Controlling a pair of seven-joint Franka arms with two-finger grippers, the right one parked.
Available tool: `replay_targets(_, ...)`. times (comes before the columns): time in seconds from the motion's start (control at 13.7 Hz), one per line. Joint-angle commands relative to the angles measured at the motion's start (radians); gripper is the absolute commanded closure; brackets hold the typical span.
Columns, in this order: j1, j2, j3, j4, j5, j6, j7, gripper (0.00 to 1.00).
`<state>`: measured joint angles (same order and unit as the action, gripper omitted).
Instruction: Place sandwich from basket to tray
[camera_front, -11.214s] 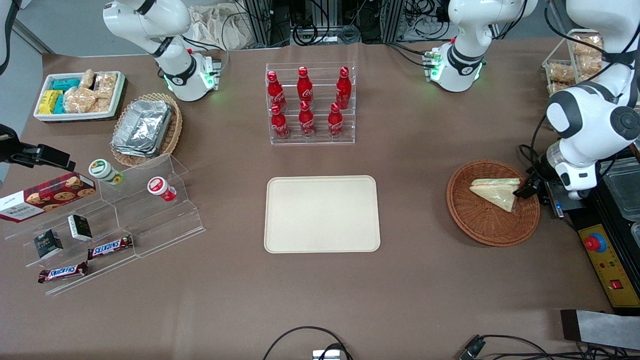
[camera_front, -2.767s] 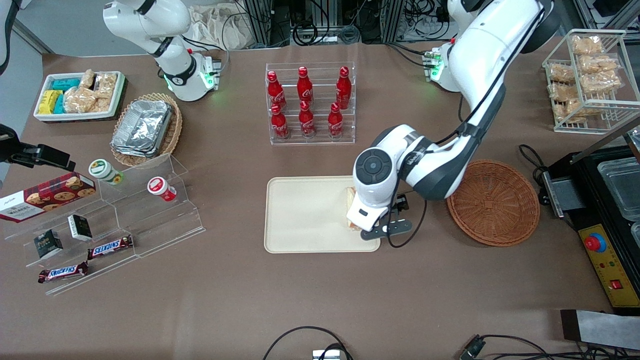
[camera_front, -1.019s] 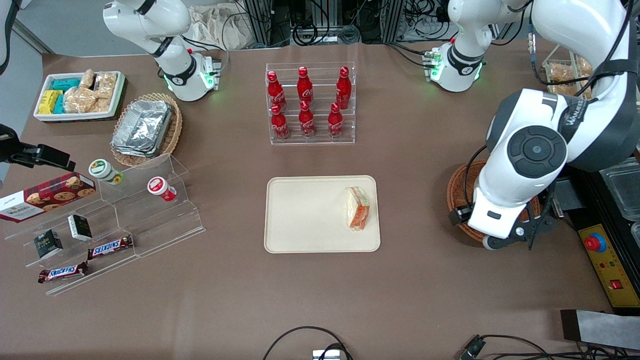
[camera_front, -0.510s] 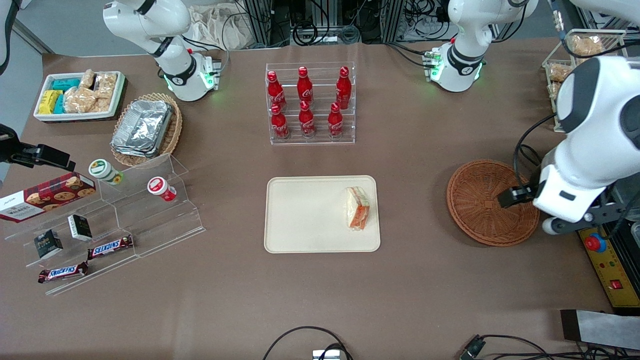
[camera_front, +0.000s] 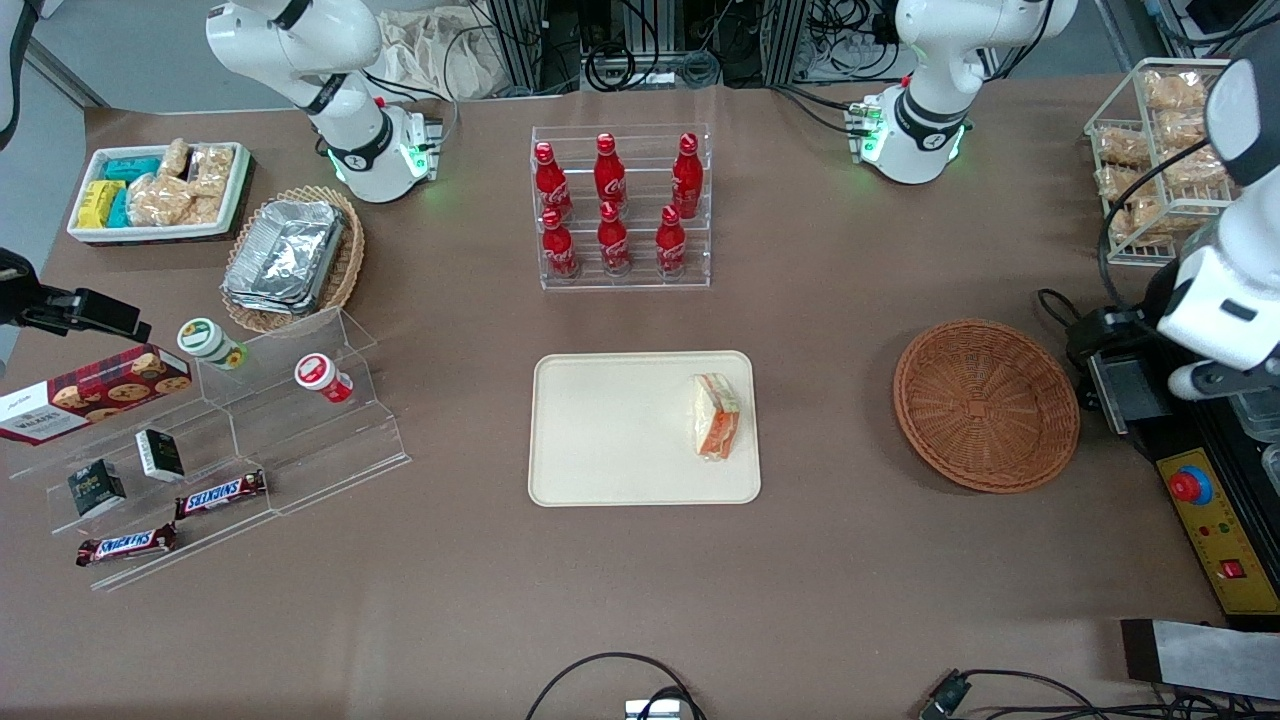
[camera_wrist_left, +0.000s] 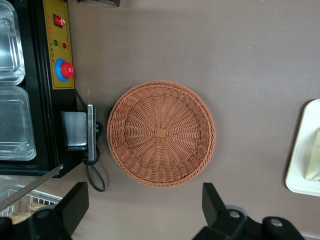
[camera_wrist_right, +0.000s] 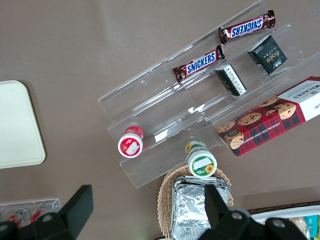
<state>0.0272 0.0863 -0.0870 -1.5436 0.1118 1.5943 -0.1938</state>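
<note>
The gripper (camera_wrist_left: 142, 210) hangs high over the worktop (camera_front: 850, 560) at the working arm's end, fingers (camera_wrist_left: 75, 200) spread wide and empty above the basket (camera_wrist_left: 161, 133). The sandwich (camera_front: 717, 415) lies on the tray (camera_front: 610, 430). Snickers bars (camera_wrist_right: 199, 63) sit toward the parked arm's end.

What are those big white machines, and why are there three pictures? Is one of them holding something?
The white machines are robot arms bolted to a brown table. One picture looks down on the whole table from the front. The other two come from little cameras on each arm's wrist.

The working arm's gripper hangs above the round brown basket, at that arm's end of the table. Its jaws are open and hold nothing. The basket has nothing in it.

The sandwich lies on the cream tray in the middle of the table, near the edge closest to the basket. So the job looks done.

Also there: red bottles in a clear rack, chocolate bars, a cookie box and bagged snacks.
</note>
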Motion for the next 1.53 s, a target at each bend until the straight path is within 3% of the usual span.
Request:
replay_targets(0.0, -0.015, -0.101, 0.033, -0.079, -0.04, 0.001, 0.025, 0.0)
replay_targets(0.15, -0.016, -0.135, 0.032, -0.079, -0.052, -0.02, 0.027, 0.0)
replay_targets(0.36, -0.016, -0.164, 0.033, -0.076, -0.156, -0.045, 0.022, 0.0)
replay_targets(1.17, -0.043, -0.201, 0.032, -0.076, -0.152, -0.077, 0.019, 0.0)
replay_targets(1.46, -0.038, -0.159, 0.03, -0.02, -0.149, -0.126, 0.022, 0.0)
